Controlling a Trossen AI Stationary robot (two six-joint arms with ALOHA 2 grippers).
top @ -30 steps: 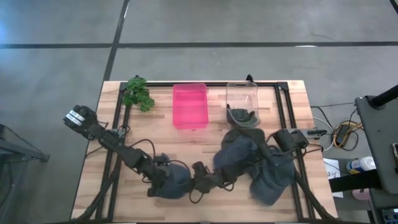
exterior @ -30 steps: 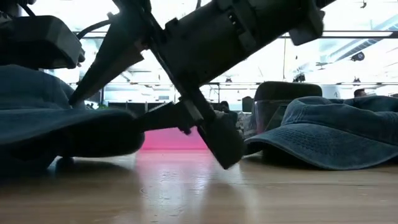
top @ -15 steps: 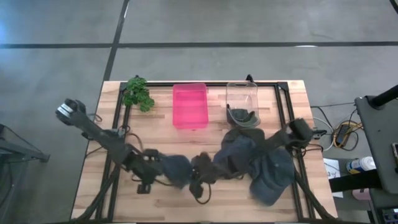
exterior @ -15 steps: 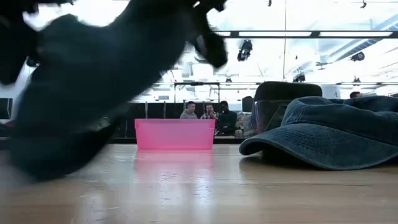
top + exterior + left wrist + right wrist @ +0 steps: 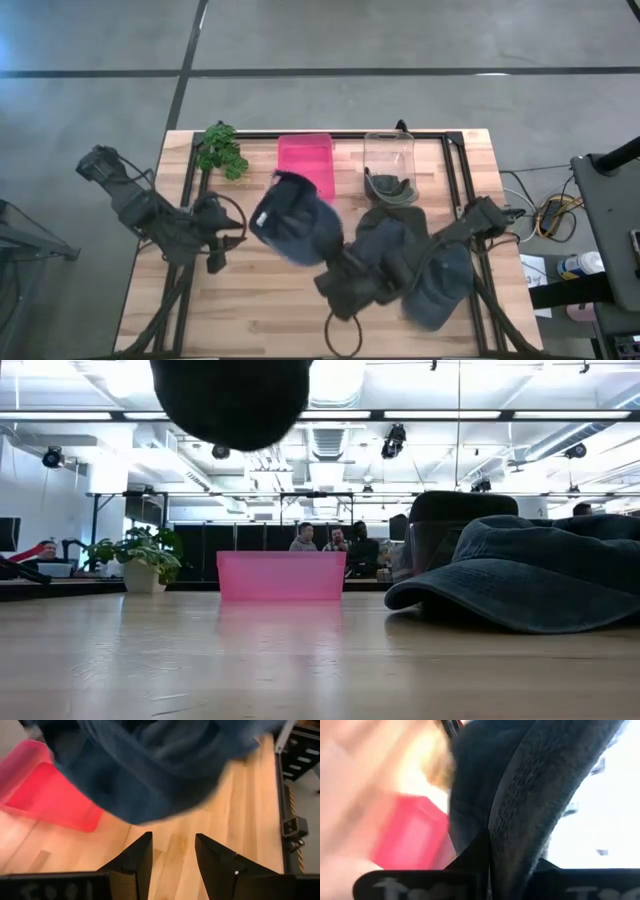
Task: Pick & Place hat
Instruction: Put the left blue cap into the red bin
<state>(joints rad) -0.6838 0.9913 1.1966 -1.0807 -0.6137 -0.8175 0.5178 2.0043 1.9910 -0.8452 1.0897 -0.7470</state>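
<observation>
A dark blue denim hat (image 5: 295, 225) hangs in the air over the table's middle, just near of the pink bin (image 5: 305, 170). The low view shows it at the top, clear of the wood (image 5: 235, 395). My right gripper (image 5: 323, 263) reaches in from the table's right and is shut on it. My left gripper (image 5: 215, 255) stands open over the table's left part, apart from the hat, with nothing between its fingers (image 5: 172, 852). My right gripper pinches the hat's stitched brim (image 5: 517, 805) between its two shut fingers (image 5: 480, 855). It comes from the table's near right, slanting toward the pink bin. The hat is lifted clear of the table and reaches out beyond the fingers.
More blue hats lie in a heap (image 5: 425, 265) on the table's right, under my right arm. A clear container (image 5: 390, 165) holding a hat stands at the back right, and a green plant (image 5: 222, 150) at the back left. A black frame runs along the table's edges.
My right gripper has shut on the hat, rolled over and risen, carrying the hat from the table's near edge up toward the pink bin. The hat is now lifted clear. My left gripper has risen and drawn back toward the table's left edge, away from the hat.
</observation>
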